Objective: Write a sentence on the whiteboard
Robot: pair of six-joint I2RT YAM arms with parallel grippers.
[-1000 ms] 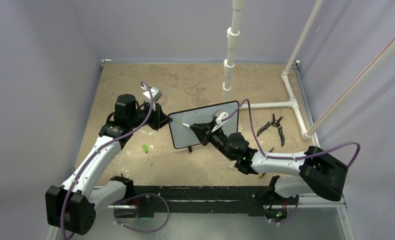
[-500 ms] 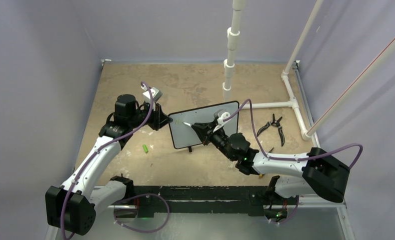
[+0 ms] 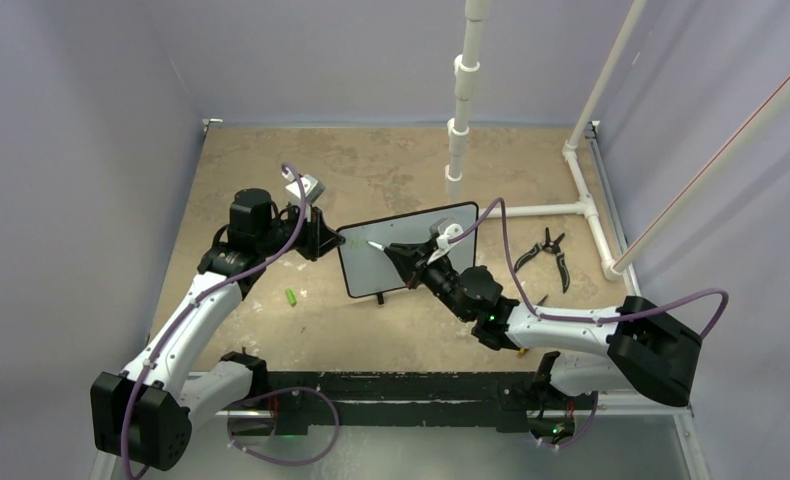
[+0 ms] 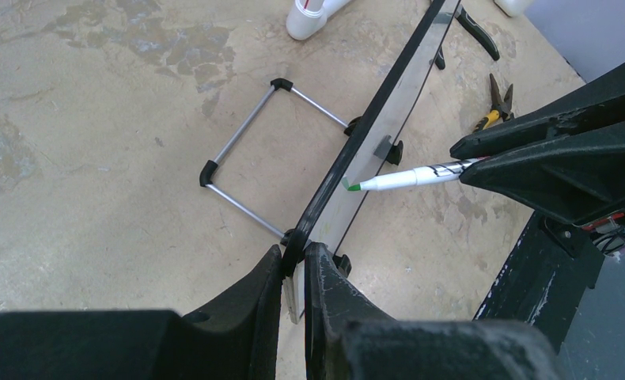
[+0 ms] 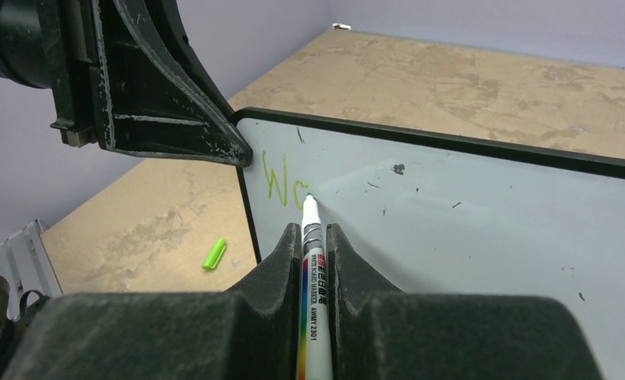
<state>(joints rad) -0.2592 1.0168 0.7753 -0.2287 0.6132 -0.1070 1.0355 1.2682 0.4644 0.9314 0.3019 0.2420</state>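
Observation:
The whiteboard [image 3: 411, 232] stands tilted on the table, black-framed; it also shows edge-on in the left wrist view [image 4: 388, 119] and from the front in the right wrist view [image 5: 467, 222]. My left gripper [image 3: 323, 240] [image 4: 293, 265] is shut on the whiteboard's left edge. My right gripper [image 3: 403, 256] [image 5: 314, 237] is shut on a white marker [image 5: 312, 277] with a green tip, which also shows in the left wrist view [image 4: 408, 177]. The tip touches the board. The sentence [image 5: 284, 182] reads as two green letters near the top left corner.
A green marker cap [image 3: 291, 297] [image 5: 214, 254] lies on the table left of the board. Black pliers [image 3: 549, 252] lie to the right. A white pipe frame [image 3: 577, 205] and upright pipe [image 3: 458, 140] stand behind. The board's wire stand [image 4: 250, 158] rests behind it.
The right gripper with the marker has shifted slightly right along the board. The left arm has not moved.

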